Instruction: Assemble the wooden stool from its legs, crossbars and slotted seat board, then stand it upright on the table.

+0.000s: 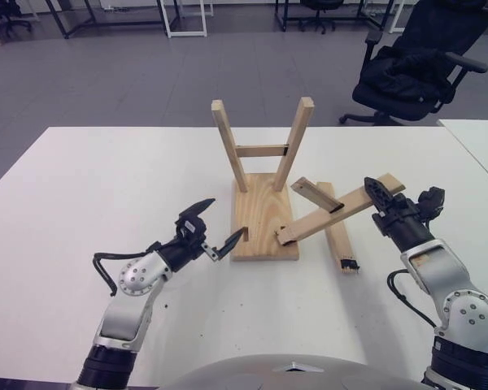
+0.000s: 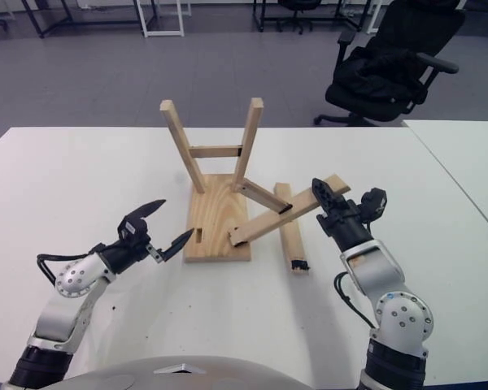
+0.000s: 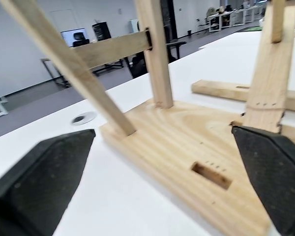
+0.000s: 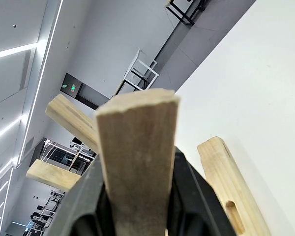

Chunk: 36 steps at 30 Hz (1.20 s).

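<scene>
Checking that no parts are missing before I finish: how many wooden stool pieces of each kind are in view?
pale wooden legs: 4
short wooden crossbars: 2
flat slotted wooden seat board: 1
Total: 7

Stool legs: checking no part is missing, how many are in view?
4: left leg and right leg stand on the seat board, joined by a crossbar; held leg slants from the right end effector onto the board; loose leg lies on the table beside it.
</scene>
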Each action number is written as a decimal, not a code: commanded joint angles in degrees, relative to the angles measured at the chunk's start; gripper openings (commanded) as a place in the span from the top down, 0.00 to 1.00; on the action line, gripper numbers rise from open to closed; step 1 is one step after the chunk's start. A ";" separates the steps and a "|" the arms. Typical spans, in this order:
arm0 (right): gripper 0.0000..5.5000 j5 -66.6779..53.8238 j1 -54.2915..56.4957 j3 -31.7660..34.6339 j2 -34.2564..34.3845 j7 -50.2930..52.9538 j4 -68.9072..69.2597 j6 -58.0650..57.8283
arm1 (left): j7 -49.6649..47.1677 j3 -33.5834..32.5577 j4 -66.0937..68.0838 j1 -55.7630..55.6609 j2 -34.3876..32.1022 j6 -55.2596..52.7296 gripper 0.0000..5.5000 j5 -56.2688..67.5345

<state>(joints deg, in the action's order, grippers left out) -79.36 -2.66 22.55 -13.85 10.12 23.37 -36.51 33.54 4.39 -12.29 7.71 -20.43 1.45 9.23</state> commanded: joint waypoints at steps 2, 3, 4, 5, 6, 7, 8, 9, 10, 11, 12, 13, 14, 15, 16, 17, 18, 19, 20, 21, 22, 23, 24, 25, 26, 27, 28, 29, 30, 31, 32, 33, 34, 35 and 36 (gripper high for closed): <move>0.81 6.63 -0.20 -1.79 -0.48 -0.34 2.59 2.45 | -4.88 -2.01 3.46 2.28 0.06 1.08 0.07 -3.52; 0.81 7.84 -0.23 -2.39 -0.56 -0.40 3.14 2.63 | -5.94 -2.27 4.77 2.63 0.11 0.83 0.07 -4.29; 0.81 9.42 -0.35 -3.15 -0.72 -0.46 3.89 2.71 | -6.81 -2.36 6.32 2.79 0.06 0.49 0.07 -5.06; 0.81 10.56 -0.51 -3.89 -0.91 -0.70 4.50 2.72 | -7.60 -2.31 7.71 2.77 -0.05 0.18 0.07 -5.87; 0.81 11.90 -0.89 -4.54 -0.73 -0.25 5.20 2.95 | -8.34 -1.98 9.81 2.37 -0.14 -0.20 0.07 -6.92; 0.81 13.18 -1.18 -5.15 -0.63 0.32 6.07 3.11 | -8.84 -1.61 11.37 2.00 -0.11 -0.76 0.07 -7.66; 0.81 15.00 -1.01 -6.25 -0.88 0.78 7.09 3.05 | -9.09 -1.17 12.03 1.70 0.05 -1.85 0.07 -7.98; 0.81 17.98 -0.29 -8.52 -1.78 1.16 8.84 2.62 | -9.03 -0.73 11.98 1.32 0.74 -3.21 0.07 -7.54; 0.81 20.56 0.60 -10.61 -2.49 1.39 10.45 2.17 | -8.77 -0.36 11.61 0.89 1.58 -4.67 0.07 -6.52; 0.81 22.19 2.03 -12.10 -2.42 2.98 11.58 1.54 | -8.51 0.22 11.16 0.32 2.46 -5.95 0.07 -5.70; 0.81 24.59 3.68 -13.65 -3.14 4.73 12.44 0.36 | -8.48 0.67 10.71 -0.13 3.23 -6.87 0.07 -5.26; 0.81 26.87 5.57 -15.13 -3.95 6.11 12.84 -0.96 | -8.63 0.78 9.89 -0.37 3.91 -7.74 0.07 -4.55; 0.81 29.91 7.50 -16.81 -5.29 7.20 13.03 -2.46 | -8.75 0.66 8.88 -0.66 4.43 -8.77 0.07 -3.73; 0.81 32.68 8.97 -18.27 -6.24 7.63 12.99 -3.44 | -8.83 0.38 7.81 -0.93 4.91 -9.81 0.07 -2.86; 0.81 34.67 9.89 -19.27 -6.69 7.95 12.87 -4.09 | -8.82 0.18 6.92 -1.24 5.31 -10.78 0.07 -2.10; 0.81 35.74 10.19 -20.00 -6.49 8.46 12.68 -5.12 | -8.81 0.21 6.19 -1.56 5.55 -11.85 0.07 -1.53; 0.81 36.48 9.96 -20.82 -6.12 8.67 12.72 -6.10 | -8.82 0.45 5.64 -1.70 5.70 -12.81 0.07 -1.35; 0.81 36.88 9.56 -21.45 -5.79 8.82 12.92 -7.19 | -8.86 0.73 5.31 -1.77 5.83 -13.53 0.07 -1.34; 0.81 37.12 9.15 -21.81 -5.49 8.85 13.17 -8.06 | -8.92 1.22 5.29 -1.91 6.06 -14.03 0.07 -1.58; 0.81 37.32 8.87 -21.87 -5.23 8.89 13.38 -8.68 | -8.97 1.61 5.28 -2.02 6.26 -14.35 0.07 -1.81; 0.81 37.44 8.76 -21.37 -4.92 9.19 13.06 -9.18 | -8.90 2.11 5.21 -2.22 6.45 -14.65 0.07 -1.94; 0.81 37.83 8.76 -21.21 -4.81 9.22 12.41 -9.65 | -9.02 2.35 4.76 -2.23 6.62 -15.04 0.07 -2.01; 0.81 38.36 8.64 -21.42 -4.84 9.02 11.82 -10.32 | -9.11 2.43 4.37 -2.28 6.69 -15.39 0.07 -2.00; 0.81 38.98 8.46 -21.85 -4.99 8.78 11.38 -11.06 | -9.17 2.43 4.07 -2.35 6.69 -15.67 0.07 -1.98; 0.81 39.91 8.02 -23.11 -5.96 8.03 10.90 -12.27 | -9.19 2.35 3.64 -2.45 6.59 -16.01 0.07 -1.96; 0.81 41.52 7.54 -24.92 -7.57 6.65 10.19 -12.78 | -9.14 2.17 3.21 -2.55 6.40 -16.34 0.07 -1.88; 0.81 42.88 7.06 -26.35 -9.29 5.29 9.62 -13.23 | -9.12 2.09 2.88 -2.66 6.24 -16.57 0.07 -1.88; 0.81 43.54 6.71 -26.97 -10.06 4.37 9.22 -13.64 | -9.17 1.99 2.58 -2.74 6.03 -16.75 0.07 -2.02; 0.81 43.83 6.69 -27.39 -10.20 3.81 9.07 -14.02 | -9.26 1.89 2.27 -2.80 5.84 -16.92 0.07 -2.19; 0.81 43.83 6.43 -27.49 -9.88 3.85 9.40 -14.36 | -9.27 1.93 2.13 -3.05 5.75 -17.12 0.07 -2.34; 0.81 43.83 6.09 -27.75 -9.13 3.98 9.73 -14.51 | -9.40 1.99 1.83 -3.21 5.81 -17.34 0.07 -2.46; 0.81 43.75 5.45 -27.92 -8.20 4.15 9.76 -14.62 | -9.65 2.15 1.48 -3.17 6.04 -17.47 0.07 -2.55; 0.81 43.73 4.73 -27.80 -7.49 4.19 9.27 -14.49 | -9.91 2.36 1.21 -2.92 6.30 -17.44 0.07 -2.69; 0.81 43.64 4.02 -27.39 -6.91 4.14 8.53 -14.31 | -10.11 2.61 1.20 -2.76 6.52 -17.36 0.07 -2.86; 0.81 43.37 3.21 -26.74 -6.32 4.05 7.52 -14.39 | -10.26 2.79 1.25 -2.54 6.68 -17.27 0.07 -2.98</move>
<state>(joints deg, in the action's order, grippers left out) -37.48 10.37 -2.34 -20.35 13.30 39.11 -41.38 24.28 6.64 -9.71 5.62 -13.73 -14.66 7.03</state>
